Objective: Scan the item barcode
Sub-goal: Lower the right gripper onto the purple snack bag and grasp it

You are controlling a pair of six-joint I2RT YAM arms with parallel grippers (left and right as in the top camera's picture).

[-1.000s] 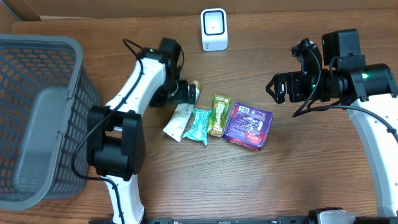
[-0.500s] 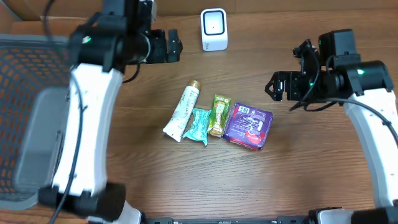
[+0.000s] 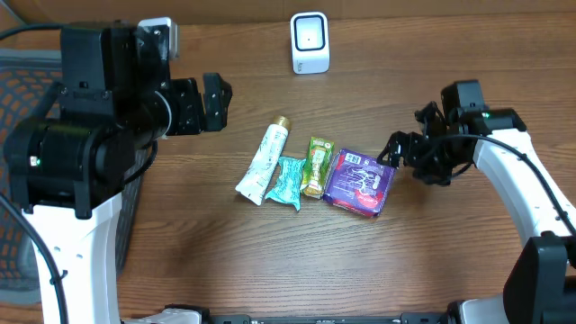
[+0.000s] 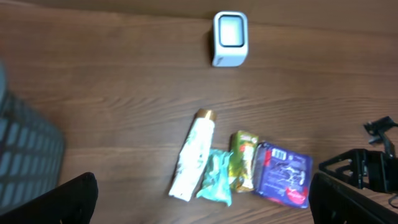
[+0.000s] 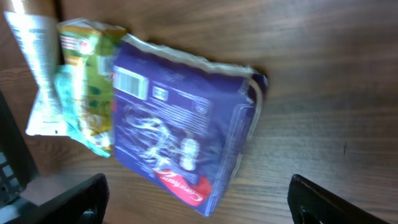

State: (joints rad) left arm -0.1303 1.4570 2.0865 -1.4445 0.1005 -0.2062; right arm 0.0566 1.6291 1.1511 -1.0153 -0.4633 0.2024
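Just changed: the left gripper (image 3: 209,103) has lifted away from the row of items and now hangs high over the left side of the tabletop (image 3: 432,261). The right gripper (image 3: 407,157) has come down just beside the purple packet (image 3: 360,183).
Meaning for the task: the purple packet looks like the chosen item. It isn't grasped yet, so the lift and scan are all ahead.
Right gripper: fingers spread wide at the packet's right end, holding nothing.
Left gripper: spread, empty.
Purple packet, place: flat near mid-tabletop, at the right end of the row, against the green packet (image 3: 317,166).
Purple packet, look: glossy, puffy wrapper with white print. Its barcode (image 5: 129,81) faces up.
Scanner (image 3: 310,42): white, by the far edge, well apart from the packet.
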